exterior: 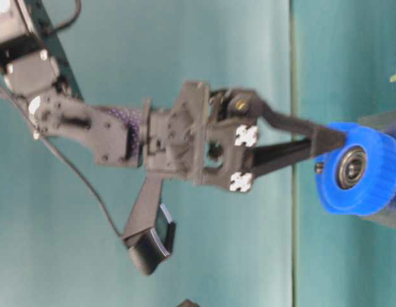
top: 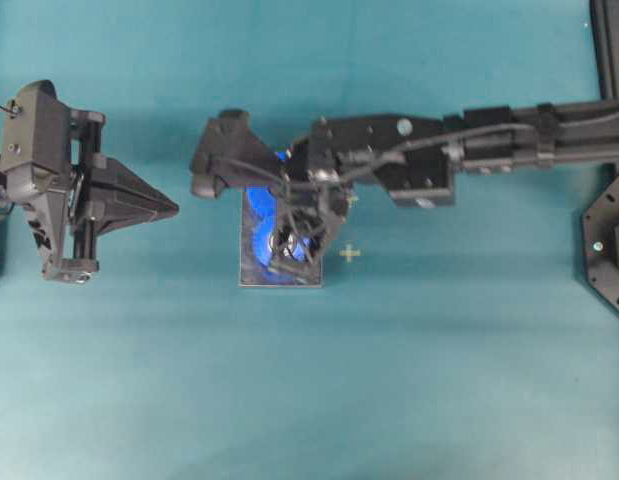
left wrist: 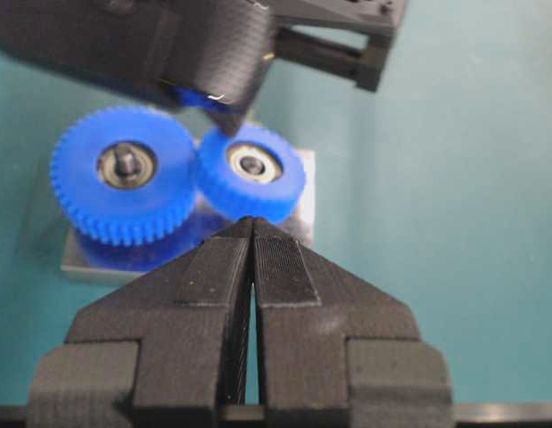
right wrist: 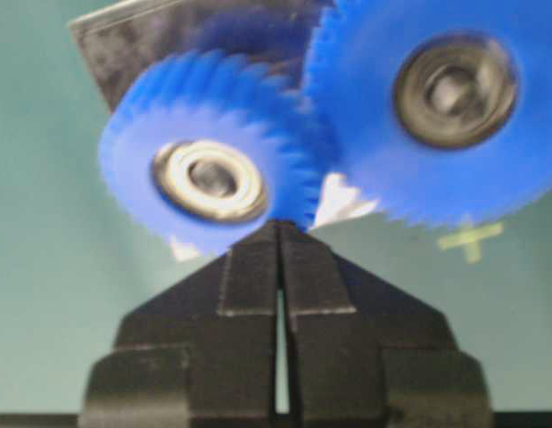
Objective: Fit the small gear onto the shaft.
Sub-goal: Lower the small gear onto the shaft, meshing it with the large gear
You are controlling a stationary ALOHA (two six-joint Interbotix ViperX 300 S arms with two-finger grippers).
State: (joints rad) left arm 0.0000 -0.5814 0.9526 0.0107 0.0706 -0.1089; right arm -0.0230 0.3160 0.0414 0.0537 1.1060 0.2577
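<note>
Gears: you have two on the plate [left wrist: 304, 192], small gear [left wrist: 250, 172] at 3 o'clock of the larger gear [left wrist: 124, 185]. Right tool [right wrist: 278, 234] reaches over them, fingers together; left tool [left wrist: 252, 234] idles, pressed together.

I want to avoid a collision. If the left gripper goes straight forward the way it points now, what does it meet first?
Most likely the right gripper over the gears: the shut left gripper points toward it in the left wrist view, though depth is unclear.

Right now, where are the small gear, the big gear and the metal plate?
small gear [left wrist: 251, 183], left wrist view, on its blue face below the hub.
big gear [left wrist: 124, 201], left wrist view, on its blue face below the hub.
metal plate [left wrist: 304, 209], left wrist view, on its bare right corner.
</note>
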